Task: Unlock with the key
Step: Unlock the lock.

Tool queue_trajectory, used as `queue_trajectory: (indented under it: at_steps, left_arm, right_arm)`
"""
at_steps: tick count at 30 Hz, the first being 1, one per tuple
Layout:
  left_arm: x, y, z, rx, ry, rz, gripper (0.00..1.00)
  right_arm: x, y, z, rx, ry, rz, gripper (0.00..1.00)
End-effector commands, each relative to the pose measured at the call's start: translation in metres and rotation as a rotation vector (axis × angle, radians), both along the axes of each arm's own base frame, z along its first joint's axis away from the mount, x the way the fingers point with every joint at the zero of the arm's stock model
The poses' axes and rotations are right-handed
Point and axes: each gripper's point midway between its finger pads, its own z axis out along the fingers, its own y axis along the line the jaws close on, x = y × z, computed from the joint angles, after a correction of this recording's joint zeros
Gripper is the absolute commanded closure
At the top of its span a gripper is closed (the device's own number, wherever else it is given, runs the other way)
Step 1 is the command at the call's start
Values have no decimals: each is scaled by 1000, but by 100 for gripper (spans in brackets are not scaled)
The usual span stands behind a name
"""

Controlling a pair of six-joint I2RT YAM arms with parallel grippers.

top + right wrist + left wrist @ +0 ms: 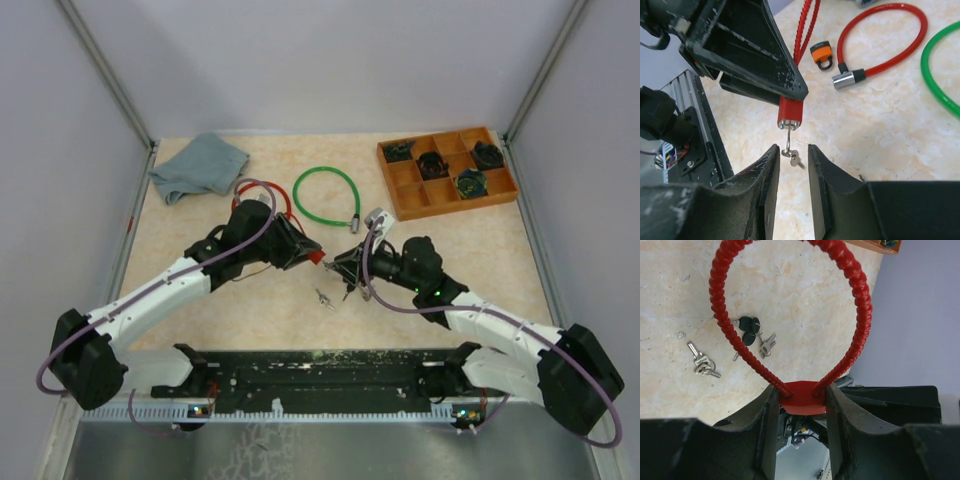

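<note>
Red lock (790,111), clamped in my left gripper (801,407) above the middle of the table (250,320), presents its key (788,129) end-on to my right gripper (792,150), the key's long axis in line with the gap between the jaws. Those jaws stand part open, holding nothing and flanking the dangling key ring (787,151). I judge the right arm nearer for the pinch and turn.
</note>
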Motion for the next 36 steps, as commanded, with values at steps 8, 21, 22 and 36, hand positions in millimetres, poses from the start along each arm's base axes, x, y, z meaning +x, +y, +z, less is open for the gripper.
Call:
queue_trajectory:
  at_steps: [8,21,22,36]
  left_arm:
    - [4,-6,27,-63,-53,-5,100]
    - [-5,-14,24,-91,-16,-63,100]
    - [-6,-15,20,-86,-5,-70,100]
    - [-10,-12,13,51,-69,-80,100]
  right_arm:
    - [-4,16,8,93,-13,56,78]
    - [2,27,17,95,-78,99,100]
    - [3,27,22,93,-94,97,100]
    - [12,26,49,137,-103,98,100]
